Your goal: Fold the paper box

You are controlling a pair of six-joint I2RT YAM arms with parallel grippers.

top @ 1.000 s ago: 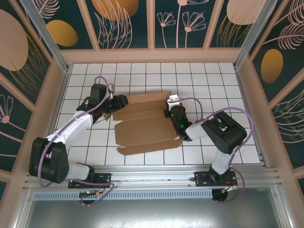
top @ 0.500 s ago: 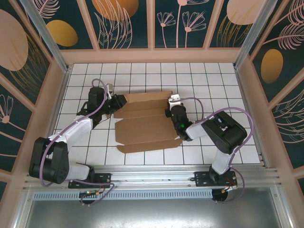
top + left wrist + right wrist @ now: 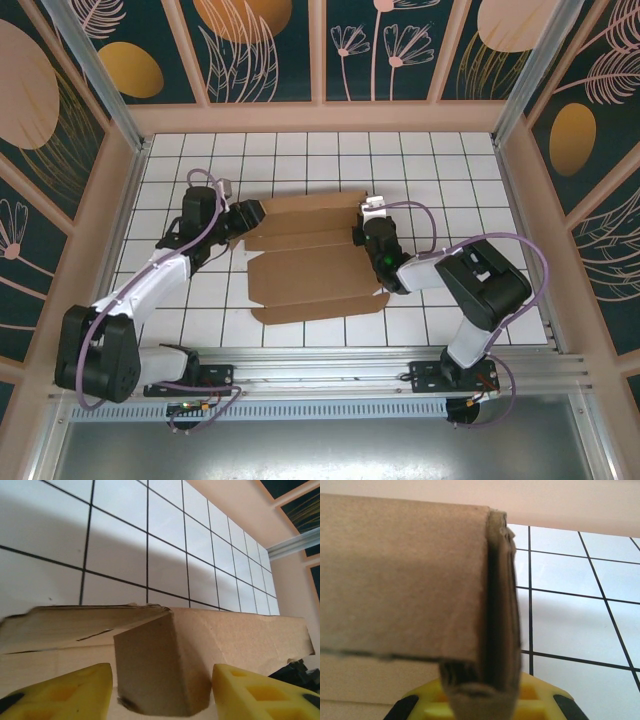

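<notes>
The paper box (image 3: 310,275) lies as a brown, partly folded cardboard sheet in the middle of the white tiled table. My left gripper (image 3: 248,214) is at its far left corner. In the left wrist view the yellow fingers (image 3: 60,690) stand apart, open, on either side of an upright corner flap (image 3: 155,670) without touching it. My right gripper (image 3: 360,233) is at the box's right edge. The right wrist view shows it (image 3: 480,700) shut on the raised, doubled cardboard side wall (image 3: 400,575), with a yellow finger (image 3: 540,695) behind the cardboard.
Bare white tiles (image 3: 450,170) surround the box on all sides. Pink frame walls (image 3: 320,117) enclose the table at the back and sides. An aluminium rail (image 3: 330,365) runs along the near edge by the arm bases.
My left gripper's jaws have opened a little wider and are now closing at the left corner flap. The right gripper has shifted slightly to the right, still clamped on the right wall.
</notes>
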